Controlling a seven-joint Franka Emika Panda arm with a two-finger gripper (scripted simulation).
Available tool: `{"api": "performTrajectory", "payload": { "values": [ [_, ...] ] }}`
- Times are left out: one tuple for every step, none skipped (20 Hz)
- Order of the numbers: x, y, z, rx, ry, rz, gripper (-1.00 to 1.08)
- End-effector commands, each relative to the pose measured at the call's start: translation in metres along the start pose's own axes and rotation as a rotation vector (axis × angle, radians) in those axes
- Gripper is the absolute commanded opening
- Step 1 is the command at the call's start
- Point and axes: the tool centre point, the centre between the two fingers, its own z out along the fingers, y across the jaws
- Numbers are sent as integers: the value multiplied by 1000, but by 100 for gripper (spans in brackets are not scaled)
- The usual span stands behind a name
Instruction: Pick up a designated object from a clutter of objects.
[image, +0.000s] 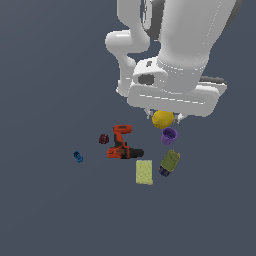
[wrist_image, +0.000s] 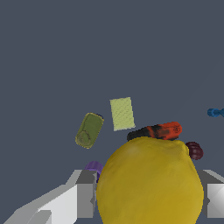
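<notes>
In the exterior view the gripper (image: 163, 119) hangs under the white arm with the yellow ball (image: 163, 119) clamped between its fingers, just above the purple cup (image: 169, 135); the orange-black drill (image: 122, 143) lies toward the exterior view's left of the cup, the dark red knob (image: 104, 139) beside it, the small blue piece (image: 78, 157) farther left; the pale yellow sponge (image: 144, 172) and olive bottle (image: 170, 163) lie side by side on the dark floor (image: 50, 210).

In the wrist view the ball (wrist_image: 151, 181) fills the gap between both fingers (wrist_image: 85, 199), touching each; the sponge (wrist_image: 122, 113), bottle (wrist_image: 89, 130), drill (wrist_image: 157, 131), knob (wrist_image: 194, 150), blue piece (wrist_image: 215, 112) and a sliver of cup (wrist_image: 93, 166) lie beyond on the floor (wrist_image: 52, 52).
</notes>
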Motion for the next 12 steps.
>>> {"api": "performTrajectory", "payload": {
  "values": [
    [6,-2,-9,0,0,0,-100],
    [8,-3,-12,0,0,0,-100],
    [10,-3,-14,0,0,0,-100],
    [11,-4,-16,0,0,0,-100],
    [12,-4,-18,0,0,0,-100],
    [13,-5,-19,0,0,0,-100],
    [14,-5,-21,0,0,0,-100],
    [15,-5,-22,0,0,0,-100],
    [16,-6,-22,0,0,0,-100],
    [16,-6,-23,0,0,0,-100],
    [16,-6,-23,0,0,0,-100],
    [16,-6,-23,0,0,0,-100]
  ]
}}
